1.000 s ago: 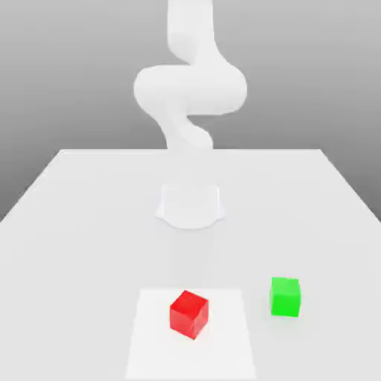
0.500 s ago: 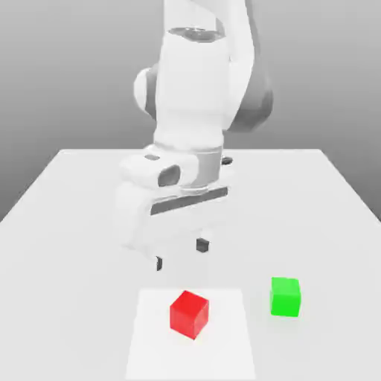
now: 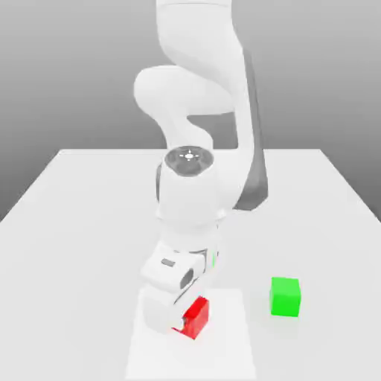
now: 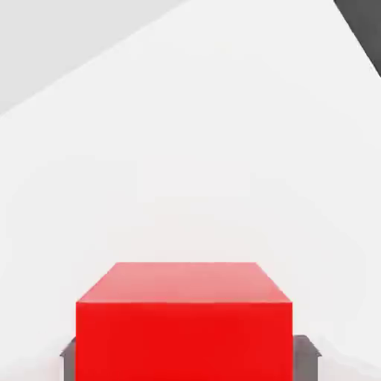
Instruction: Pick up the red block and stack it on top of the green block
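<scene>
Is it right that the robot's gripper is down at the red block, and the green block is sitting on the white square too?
Not quite: in the exterior view, the green block sits beside the white square, off its edge. The gripper is indeed down at the red block.

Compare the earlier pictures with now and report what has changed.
The gripper has come down over the white patch and closed on the red block, a pad on either side of it. The red block still sits on the patch, not visibly moved. The green block stayed where it was.
</scene>
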`<control>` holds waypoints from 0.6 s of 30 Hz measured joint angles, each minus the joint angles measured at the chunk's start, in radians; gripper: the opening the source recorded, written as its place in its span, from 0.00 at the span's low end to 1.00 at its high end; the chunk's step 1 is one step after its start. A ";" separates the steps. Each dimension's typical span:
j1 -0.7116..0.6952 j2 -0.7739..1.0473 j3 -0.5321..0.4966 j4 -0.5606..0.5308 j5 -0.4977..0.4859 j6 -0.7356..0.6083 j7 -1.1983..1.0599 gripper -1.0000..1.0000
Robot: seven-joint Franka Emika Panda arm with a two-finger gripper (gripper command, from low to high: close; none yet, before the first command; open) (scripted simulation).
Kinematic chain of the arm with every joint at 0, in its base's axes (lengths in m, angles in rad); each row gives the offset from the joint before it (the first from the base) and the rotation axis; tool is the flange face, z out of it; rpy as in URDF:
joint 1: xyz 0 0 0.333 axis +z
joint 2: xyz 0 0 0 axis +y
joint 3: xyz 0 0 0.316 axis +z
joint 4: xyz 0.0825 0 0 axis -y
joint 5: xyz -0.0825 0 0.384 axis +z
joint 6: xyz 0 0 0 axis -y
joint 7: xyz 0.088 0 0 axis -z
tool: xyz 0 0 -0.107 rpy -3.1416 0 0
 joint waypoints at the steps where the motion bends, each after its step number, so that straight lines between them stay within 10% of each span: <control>1: -0.002 0.013 0.003 0.002 0.001 0.011 -0.001 0.00; 18: 0.163 -0.302 0.087 -0.054 -0.063 -0.249 0.459 0.00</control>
